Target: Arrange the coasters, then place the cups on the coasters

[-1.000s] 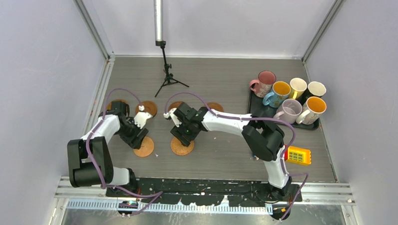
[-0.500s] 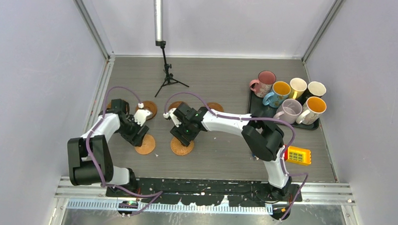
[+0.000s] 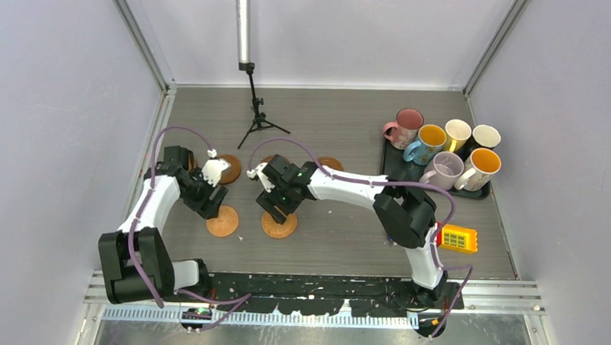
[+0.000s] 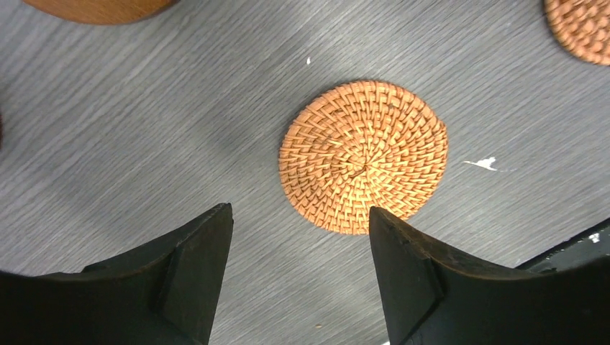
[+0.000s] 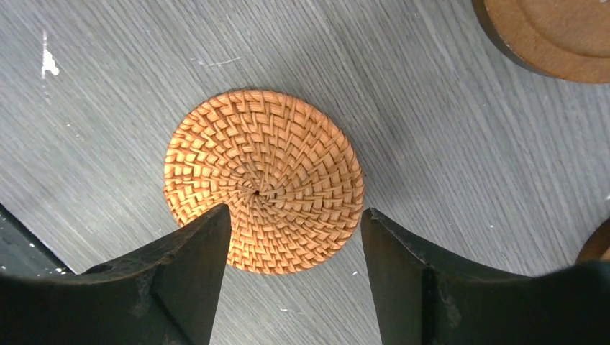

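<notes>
Two woven orange-brown coasters lie flat on the grey table. One (image 3: 222,222) (image 4: 363,156) sits just ahead of my left gripper (image 3: 208,202) (image 4: 301,212), which is open and holds nothing. The other (image 3: 279,226) (image 5: 262,180) lies below my right gripper (image 3: 274,208) (image 5: 295,212), also open and empty, its fingertips hovering over the coaster's near edge. Dark ringed coasters (image 3: 227,168) (image 3: 331,164) lie behind, others partly hidden by the arms. The cups, pink (image 3: 404,126), blue (image 3: 428,143), yellow (image 3: 457,133), black (image 3: 485,136), lilac (image 3: 443,170) and white (image 3: 480,165), stand together at the back right.
The cups stand on a black tray (image 3: 386,161). A yellow toy truck (image 3: 458,238) lies beside the right arm's base. A camera tripod (image 3: 255,117) stands at the back centre. Side walls close in on both sides.
Both grippers have opened wider and lifted off the woven coasters. The left arm has shifted slightly toward the back; its coaster now lies uncovered.
</notes>
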